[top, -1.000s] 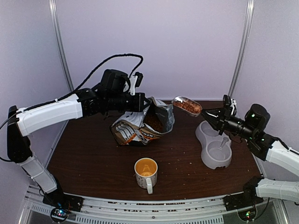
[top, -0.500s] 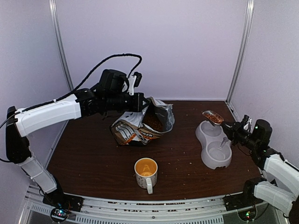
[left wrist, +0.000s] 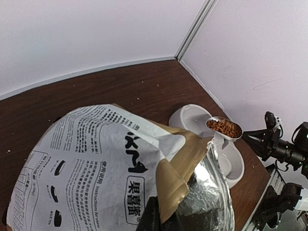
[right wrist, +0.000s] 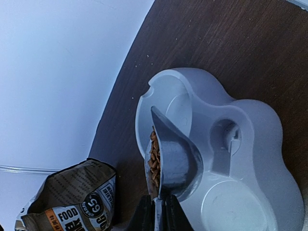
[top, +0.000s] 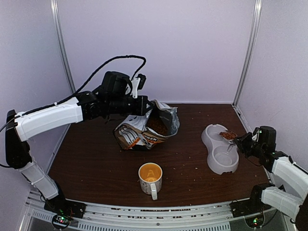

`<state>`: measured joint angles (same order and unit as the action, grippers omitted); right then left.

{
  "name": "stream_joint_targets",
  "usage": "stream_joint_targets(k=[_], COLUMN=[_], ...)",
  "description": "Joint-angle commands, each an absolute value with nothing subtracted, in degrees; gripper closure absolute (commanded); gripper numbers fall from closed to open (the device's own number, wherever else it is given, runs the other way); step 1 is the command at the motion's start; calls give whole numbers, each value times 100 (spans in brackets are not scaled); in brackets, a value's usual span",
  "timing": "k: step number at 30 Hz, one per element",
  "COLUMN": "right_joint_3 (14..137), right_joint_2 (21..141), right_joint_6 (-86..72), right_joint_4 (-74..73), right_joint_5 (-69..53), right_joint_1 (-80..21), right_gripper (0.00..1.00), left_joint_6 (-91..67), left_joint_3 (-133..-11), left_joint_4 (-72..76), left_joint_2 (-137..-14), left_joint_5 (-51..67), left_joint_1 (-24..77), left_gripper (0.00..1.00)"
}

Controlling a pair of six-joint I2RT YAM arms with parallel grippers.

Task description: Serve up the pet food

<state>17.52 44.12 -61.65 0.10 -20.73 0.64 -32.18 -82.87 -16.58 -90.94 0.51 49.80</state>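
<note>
My right claw (top: pixel 242 140) is clamped tight on the thin handle of a silver scoop (right wrist: pixel 175 161). The pet food (left wrist: pixel 224 128) sits in that scoop as a small heap of reddish-brown pellets. The scoop's long axis runs from my claw out to the left: handle end at me, rounded bowl end pointing toward the bag side of the desk (top: pixel 96 163). It hangs above the grey two-basin feeder (top: pixel 211 144), over the right rim of the far basin; I cannot tell whether it touches. Seen from my left wrist, its open face is turned upward.

My left claw (top: pixel 146 105) is pinched fully closed on the top edge of the bag (top: pixel 139 134), holding its mouth open. The bag slumps on the desk, its length running near-left to far-right, its mouth toward the feeder, with more dark pellets inside. A white mug (top: pixel 150 177) with an orange inside stands upright near the front edge, well apart from both.
</note>
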Motion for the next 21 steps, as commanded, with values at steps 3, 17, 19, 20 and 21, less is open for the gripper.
stream_joint_targets(k=[3,17,19,20,21], right_joint_3=[2369,3343,3455,3506,3564], right_joint_2=[4687,4947,4986,5017,5056], right_joint_6=[-5420,-4486,-4415,-4372,-4336], right_joint_4=[-643,-2141,-2198,-2236,-2276], right_joint_5=[-1696,-1346,-1367,-1377,-1389], right_joint_1=[88,83,80,79,79], right_gripper=[100,100,100,100,100], left_joint_6=[-3080,-2967,-2956,-2956,-2946], left_joint_3=[-8320,-8305,-8299,-8297,-8297], left_joint_4=[-1099,-1081,-1081,-1081,-1073], left_joint_2=[-8757,-8706,-8701,-8695,-8694], left_joint_5=[177,205,211,204,204], left_joint_1=[4948,4948,4948,4950,4949], left_gripper=[100,100,100,100,100])
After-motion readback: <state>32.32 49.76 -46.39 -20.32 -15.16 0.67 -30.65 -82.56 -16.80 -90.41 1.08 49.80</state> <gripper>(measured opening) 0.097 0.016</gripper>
